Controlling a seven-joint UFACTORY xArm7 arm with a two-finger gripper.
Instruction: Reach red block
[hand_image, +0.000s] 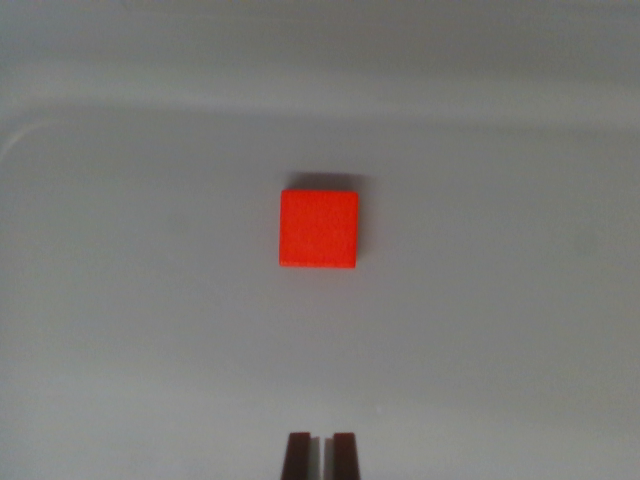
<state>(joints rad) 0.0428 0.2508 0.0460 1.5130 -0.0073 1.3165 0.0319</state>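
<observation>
Wrist view only. Red block (318, 229) sits near frame centre, slightly above the middle, lying flat on the pale grey counter (130, 330). Top face reads as a clean square, edges roughly parallel to the frame edges. Thin dark shadow along its upper edge and a little down its right side.

My tool (321, 455) shows at the bottom edge, just the two dark fingertips (298, 455) poking into frame. They stand side by side with only a narrow sliver of gap between them, so nearly pressed together, and nothing is pinched in that gap. Tips are cut off by the frame bottom, so I can't see further up the fingers.

Block is well apart from the tool: clear bare counter between the tips and the block's lower edge. Laterally the block is almost in line with the gap between my fingertips, its centre matching the tool's centre in the wrist view. No contact.

Counter surface is plain and uniform. A faint curved lighter band runs across the upper part of the frame, bending down at the wrist view's left; can't tell if it's a rim, an edge or just lighting. Image is soft, so no fine texture readable on block or counter.
</observation>
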